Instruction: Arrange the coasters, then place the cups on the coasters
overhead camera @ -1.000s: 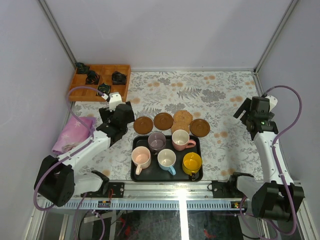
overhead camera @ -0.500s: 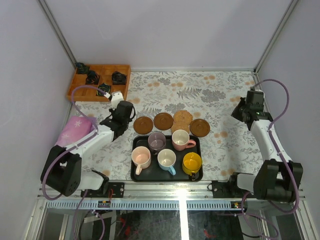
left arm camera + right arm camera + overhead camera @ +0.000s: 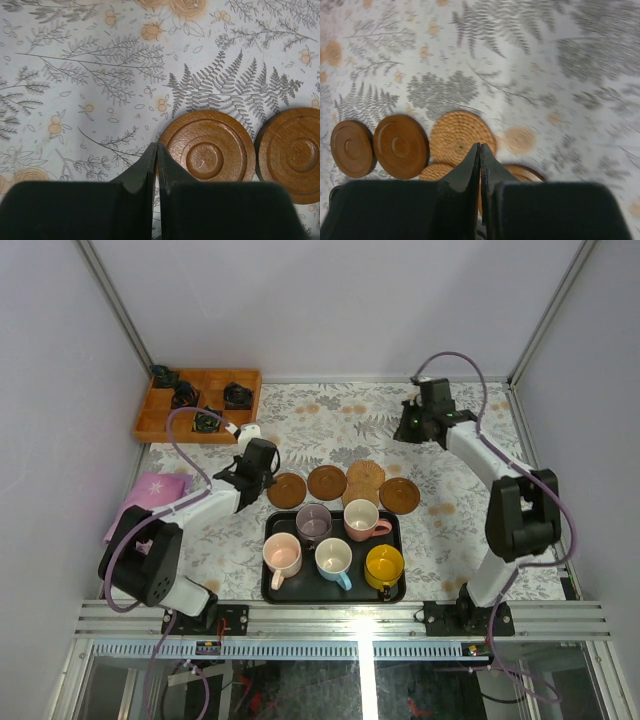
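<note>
Several coasters lie in a row behind the tray: two dark ones (image 3: 286, 490) (image 3: 326, 482), a woven one (image 3: 365, 477) overlapping a second woven-looking disc (image 3: 436, 172), and a dark one (image 3: 400, 495). Five cups stand in the black tray (image 3: 334, 597): mauve (image 3: 314, 522), salmon-pink (image 3: 360, 520), peach (image 3: 283, 555), light blue (image 3: 333, 558) and yellow (image 3: 384, 564). My left gripper (image 3: 268, 478) (image 3: 156, 146) is shut with nothing in it, its tips at the left rim of the leftmost coaster (image 3: 210, 150). My right gripper (image 3: 405, 430) (image 3: 480, 146) is shut and empty, hovering behind the woven coaster (image 3: 462, 137).
A wooden compartment box (image 3: 200, 405) with small black objects sits at the back left. A pink cloth (image 3: 150, 495) lies at the left under the left arm. Grey walls close in the flowered tablecloth (image 3: 470, 530) on three sides.
Both grippers have gone from open to shut. The left gripper has moved right to the leftmost coaster. The right arm has swung from the right edge to the back middle.
</note>
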Motion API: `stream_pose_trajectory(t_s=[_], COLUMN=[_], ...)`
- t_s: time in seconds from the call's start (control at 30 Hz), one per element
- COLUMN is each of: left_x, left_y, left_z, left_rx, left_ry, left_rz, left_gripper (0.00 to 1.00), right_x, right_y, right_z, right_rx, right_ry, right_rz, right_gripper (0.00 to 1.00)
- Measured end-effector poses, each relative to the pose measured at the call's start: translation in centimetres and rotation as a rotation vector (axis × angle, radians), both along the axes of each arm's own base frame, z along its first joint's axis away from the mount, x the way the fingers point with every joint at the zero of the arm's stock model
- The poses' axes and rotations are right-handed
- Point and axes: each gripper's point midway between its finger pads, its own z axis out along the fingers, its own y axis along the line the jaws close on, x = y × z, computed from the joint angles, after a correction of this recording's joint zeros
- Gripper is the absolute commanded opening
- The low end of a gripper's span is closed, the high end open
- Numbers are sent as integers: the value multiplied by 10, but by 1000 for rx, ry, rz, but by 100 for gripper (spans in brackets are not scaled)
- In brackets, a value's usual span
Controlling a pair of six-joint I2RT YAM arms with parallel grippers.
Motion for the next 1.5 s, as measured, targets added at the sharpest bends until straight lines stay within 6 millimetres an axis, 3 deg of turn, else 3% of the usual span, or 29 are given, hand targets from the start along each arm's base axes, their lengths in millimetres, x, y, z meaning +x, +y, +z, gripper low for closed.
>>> stream_pose_trajectory(t_s=[0.13, 0.33, 0.67, 0.87, 1.2, 1.4, 1.5], left_x=[1, 5, -8, -15, -4, 14, 20], left_y=[-8, -23, -37, -45, -58, -61, -60], left_z=[-8, -22, -43, -55, -61, -61, -61], left_rx=[-16, -49, -101, -136, -185, -213, -224], left_ry=[30, 86, 179, 234, 255, 248, 246], left_rz=[-28, -76, -129, -151, -160, -145, -132], left_gripper=[0, 0, 0, 0, 0, 0, 0], right_x=[11, -5, -42, -60, -68, -61, -44], right_y=[52, 116, 188, 204, 199, 194, 193], right_z=[-17, -49, -78, -94, -102, -120, -120], right_rx=[21, 63, 69, 50, 21, -38, -75], right_ry=[41, 138, 238, 292, 336, 378, 366], right_rz=[139, 312, 518, 569, 553, 506, 465], right_gripper=[0, 0, 0, 0, 0, 0, 0])
